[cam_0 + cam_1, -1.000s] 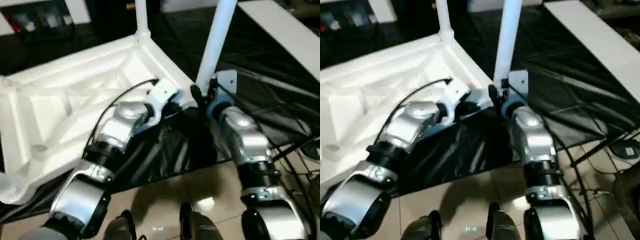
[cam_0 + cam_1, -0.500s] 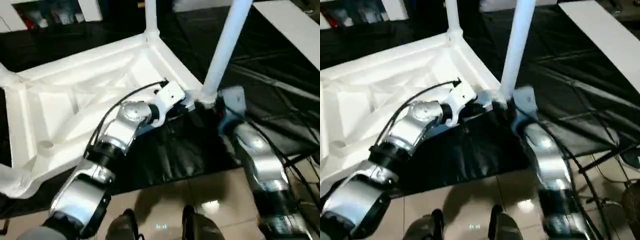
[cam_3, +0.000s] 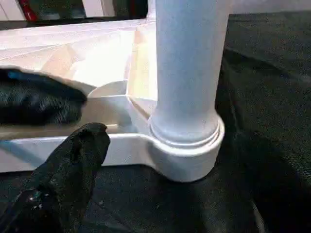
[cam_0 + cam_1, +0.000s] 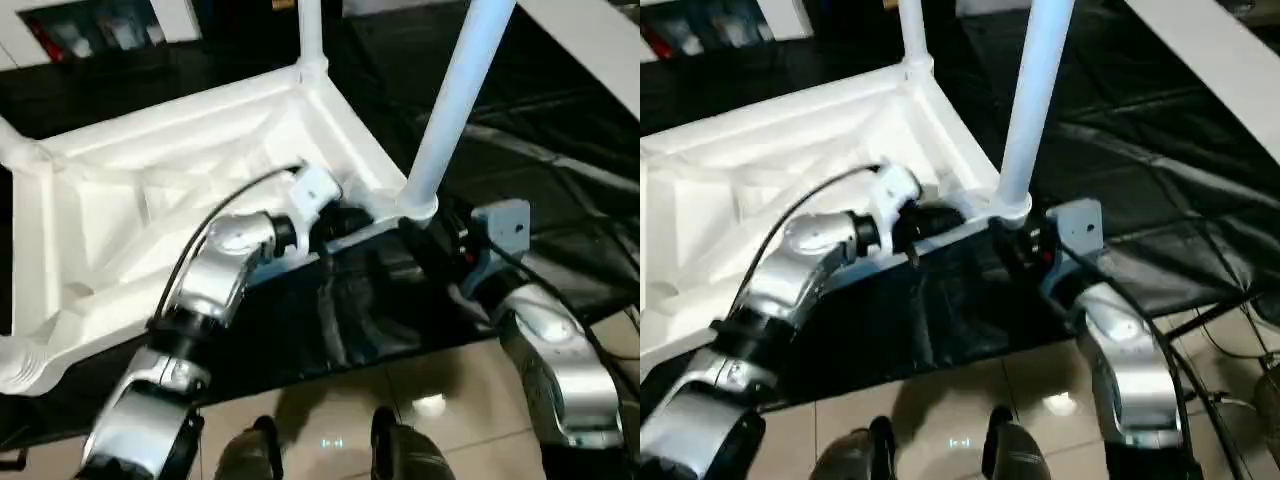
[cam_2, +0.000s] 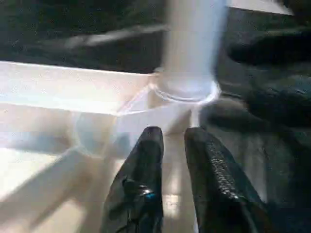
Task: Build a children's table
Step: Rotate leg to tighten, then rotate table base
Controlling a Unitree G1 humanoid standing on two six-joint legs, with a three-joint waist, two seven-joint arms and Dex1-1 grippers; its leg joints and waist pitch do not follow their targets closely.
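Four legs stand in your upturned table top (image 4: 150,200) on the black work table (image 4: 560,120). Near leg (image 4: 455,95): right gripper (image 4: 1025,245) has let go and backed off, so judge it seated. Left gripper (image 5: 172,145), nearly closed, moves just above the rim.

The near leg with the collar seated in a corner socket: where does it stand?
The near leg stands upright in the tabletop's right near corner socket, between the left gripper and right gripper.
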